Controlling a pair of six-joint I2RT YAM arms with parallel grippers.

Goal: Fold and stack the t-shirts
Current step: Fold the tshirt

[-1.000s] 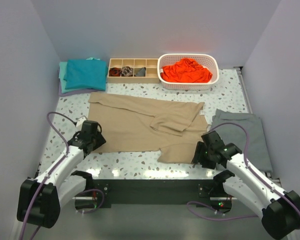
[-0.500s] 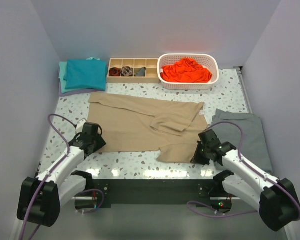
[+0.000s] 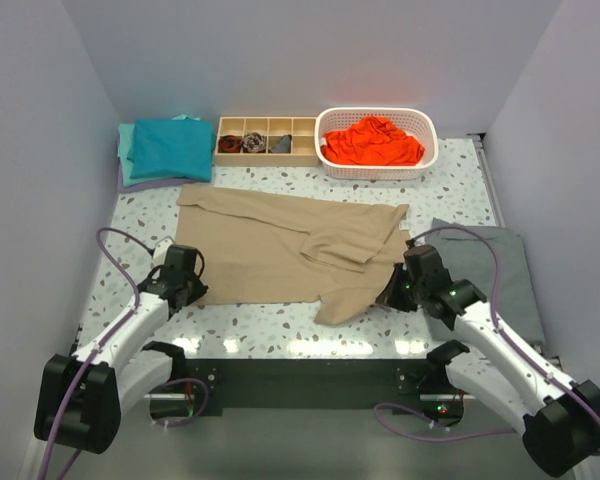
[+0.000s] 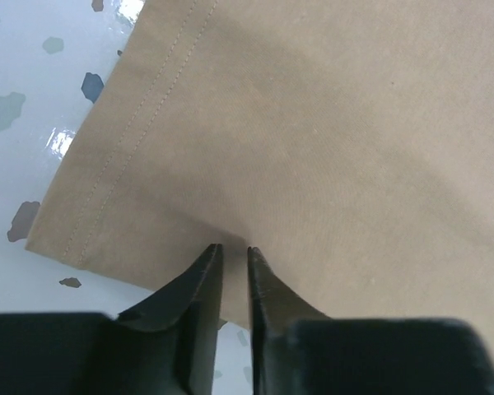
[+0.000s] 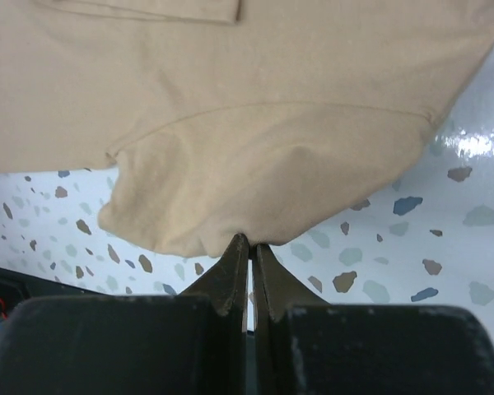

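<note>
Right gripper [image 3: 390,297] moved inward, clamped on edge of soft, light tan shirt [image 3: 260,250]; left gripper [image 3: 194,291] nearly closed at hem, grip unclear.

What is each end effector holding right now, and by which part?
Only the right end effector holds the tan t-shirt. The left end effector is still closing over its near-left hem corner, and the right end effector is shut on its near-right edge.
</note>
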